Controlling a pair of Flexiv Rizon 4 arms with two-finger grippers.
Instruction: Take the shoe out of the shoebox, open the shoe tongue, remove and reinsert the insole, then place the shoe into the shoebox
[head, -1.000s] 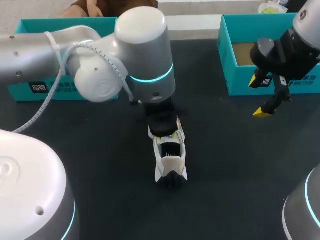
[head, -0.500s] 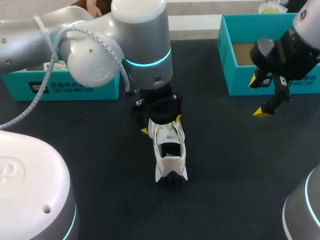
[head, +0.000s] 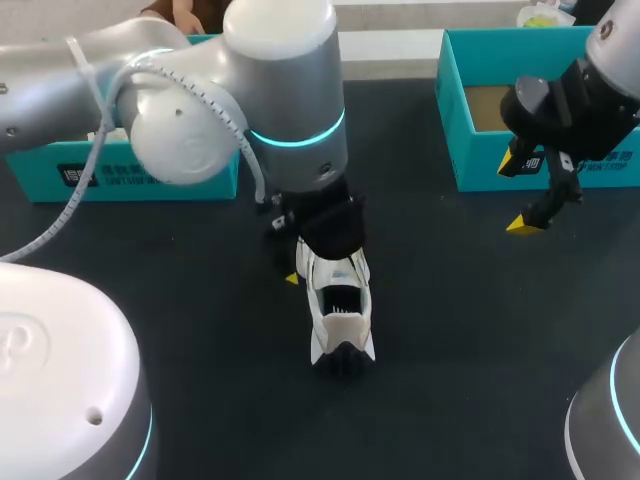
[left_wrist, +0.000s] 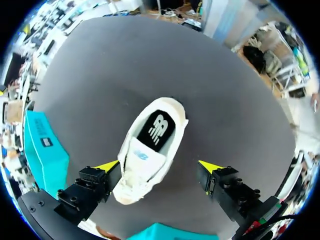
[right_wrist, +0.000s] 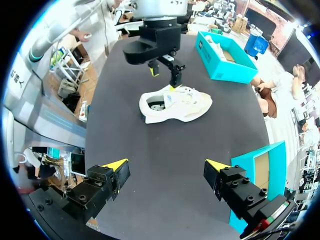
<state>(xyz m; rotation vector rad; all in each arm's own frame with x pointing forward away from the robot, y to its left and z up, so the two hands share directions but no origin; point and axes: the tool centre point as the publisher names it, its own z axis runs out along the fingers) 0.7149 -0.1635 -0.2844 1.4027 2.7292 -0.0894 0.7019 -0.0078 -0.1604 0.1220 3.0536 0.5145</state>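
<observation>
**Q:** Task status? **A:** The shoe (head: 340, 312) stood on the bench (head: 460, 310), out of the shoebox (head: 520, 172).

**Q:** Tools? **A:** Left tool (left_wrist: 159, 166) apart, astride the shoe; right tool (right_wrist: 167, 164) apart, empty. Tongue open; insole and reboxing steps appeared outstanding.

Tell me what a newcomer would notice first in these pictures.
A white shoe lies mid-table, with the left end effector over it, open fingers either side of one end. Behind stand two teal boxes, the left shoebox and the right shoebox, the right end effector hanging open near the latter.
</observation>
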